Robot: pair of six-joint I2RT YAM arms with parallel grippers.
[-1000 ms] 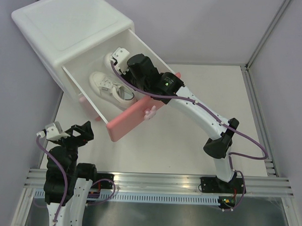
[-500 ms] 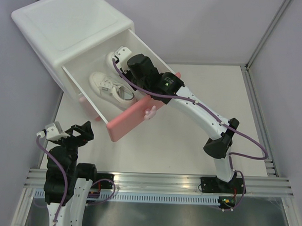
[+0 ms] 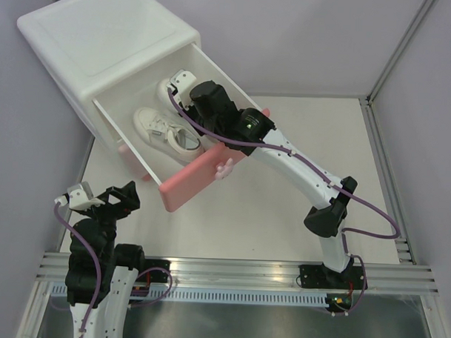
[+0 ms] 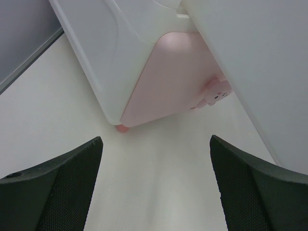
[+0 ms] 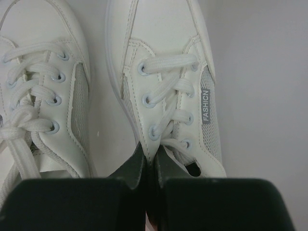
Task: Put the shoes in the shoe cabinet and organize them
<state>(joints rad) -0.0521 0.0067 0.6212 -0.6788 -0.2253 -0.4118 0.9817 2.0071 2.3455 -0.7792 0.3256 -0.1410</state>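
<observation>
The white shoe cabinet (image 3: 104,39) stands at the back left with its darker pink upper drawer front (image 3: 199,175) pulled out. Two white sneakers lie in the open drawer: one (image 3: 164,131) on the left, one (image 3: 178,84) deeper in. My right gripper (image 3: 194,101) reaches into the drawer and is shut on the lace-side edge of the right sneaker (image 5: 166,72); the other sneaker (image 5: 43,96) lies beside it. My left gripper (image 3: 98,198) is open and empty, held well above the table's front left, facing the pale pink lower drawer front (image 4: 168,77).
A bunny-shaped knob (image 4: 214,94) and a pink foot (image 4: 121,128) of the cabinet show in the left wrist view. Grey walls and a metal frame rim (image 3: 389,152) enclose the table. The open drawer juts over the table's middle left.
</observation>
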